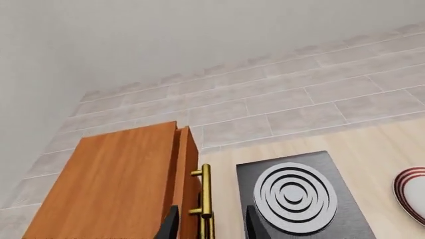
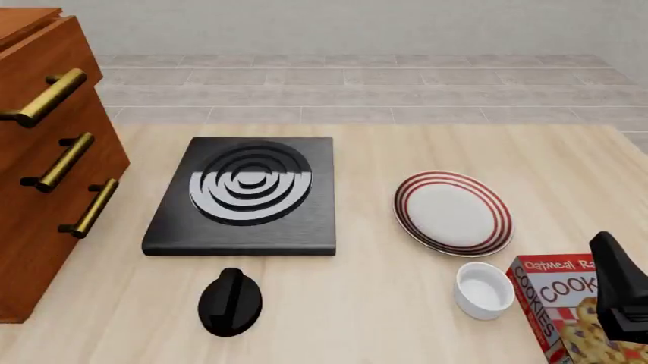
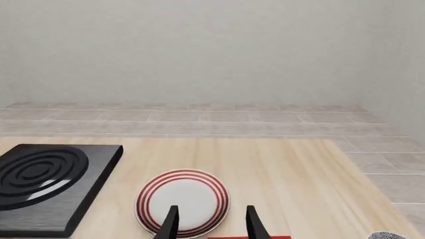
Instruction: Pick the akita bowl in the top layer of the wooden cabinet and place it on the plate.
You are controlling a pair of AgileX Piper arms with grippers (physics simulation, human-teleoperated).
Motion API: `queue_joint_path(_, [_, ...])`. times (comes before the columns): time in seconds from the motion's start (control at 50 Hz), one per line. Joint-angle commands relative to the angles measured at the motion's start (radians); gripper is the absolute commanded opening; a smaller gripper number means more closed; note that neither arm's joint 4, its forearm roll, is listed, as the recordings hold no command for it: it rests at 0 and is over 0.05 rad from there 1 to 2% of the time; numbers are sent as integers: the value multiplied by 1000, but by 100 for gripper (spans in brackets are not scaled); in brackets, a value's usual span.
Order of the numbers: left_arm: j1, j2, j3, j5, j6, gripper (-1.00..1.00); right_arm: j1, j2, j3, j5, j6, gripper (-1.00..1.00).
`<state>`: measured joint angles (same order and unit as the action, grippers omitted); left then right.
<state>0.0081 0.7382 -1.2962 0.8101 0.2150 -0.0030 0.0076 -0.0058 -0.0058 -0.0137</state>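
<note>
My left gripper [image 1: 211, 225] is still well short of the brass handle [image 1: 206, 191] of the top drawer [image 1: 182, 169] of the wooden cabinet [image 2: 45, 167], fingers parted with nothing between them. The bar's long axis runs along the drawer front, so a move to the handle, then a squeeze and a straight pull away from the cabinet looks like what comes next. In the front view the top drawer stands shut or nearly so, and the speckled bowl is nowhere to be seen; I judge it lies inside that drawer, hidden. My right gripper [image 3: 210, 223] hovers spread and empty over the near side of the table, looking toward the red-ringed plate [image 2: 453, 211], which lies just beside a small white cup [image 2: 483, 288] and a cookie box [image 2: 567, 307]. The left arm is the nearer one to the cabinet; the plate is well off toward my right, past the black stove burner [image 2: 246, 193].
</note>
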Motion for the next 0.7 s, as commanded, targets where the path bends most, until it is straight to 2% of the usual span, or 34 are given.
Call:
queue_joint_path(0.02, [19, 31, -18, 39, 39, 100, 2, 2, 0, -1, -2, 100])
queue_joint_path(0.18, [32, 55, -14, 61, 56, 100, 2, 1, -1, 1, -4, 100])
queue_joint_path(0.36, [53, 67, 3, 49, 131, 100, 1, 0, -1, 2, -3, 100])
queue_joint_path(0.7, [75, 114, 19, 69, 151, 100, 2, 1, 0, 1, -2, 100])
